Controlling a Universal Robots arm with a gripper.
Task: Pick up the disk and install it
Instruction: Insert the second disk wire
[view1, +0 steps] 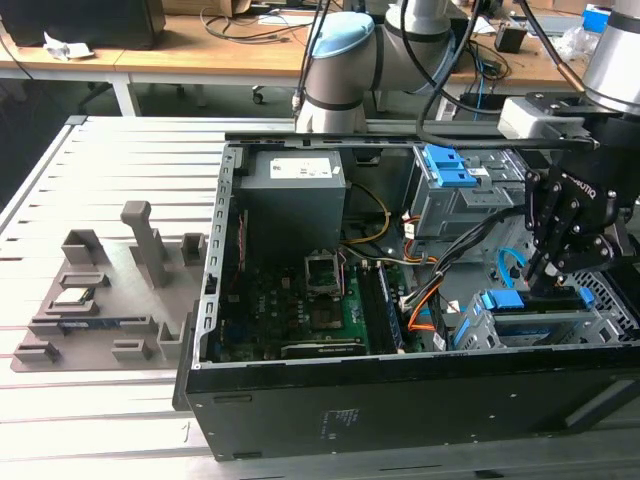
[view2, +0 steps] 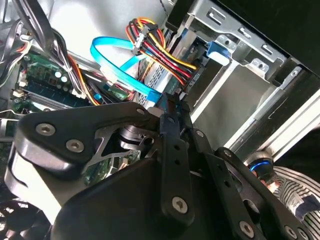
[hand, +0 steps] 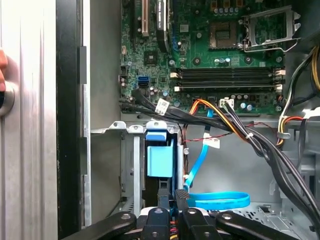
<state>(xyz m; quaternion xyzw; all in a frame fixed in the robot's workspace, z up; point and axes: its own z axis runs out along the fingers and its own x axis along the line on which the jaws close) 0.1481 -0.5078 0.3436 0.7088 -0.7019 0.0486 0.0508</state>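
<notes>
the black two-fingered pincer (view1: 553, 272) hangs over the front corner of the open black computer case (view1: 400, 400), at the exterior view's right. its two slim fingers (hand: 181, 200) stand together, tips nearly touching, with nothing seen between them in the first wrist view. directly under the tips lies the flat black disk with bright blue plastic tabs at its ends, seated in the grey metal drive cage (view1: 600, 320) inside the case; whether the tips touch it cannot be told. in the first wrist view the disk's blue tab (hand: 160, 161) sits just beyond the fingertips, inside the cage slot. a light blue flat data cable (hand: 220, 200) curls beside the cage, and the green motherboard (hand: 225, 60) lies farther into the case. outside the case, a grey plastic parts holder (view1: 110, 300) rests on the slatted metal table (view1: 60, 400).
</notes>
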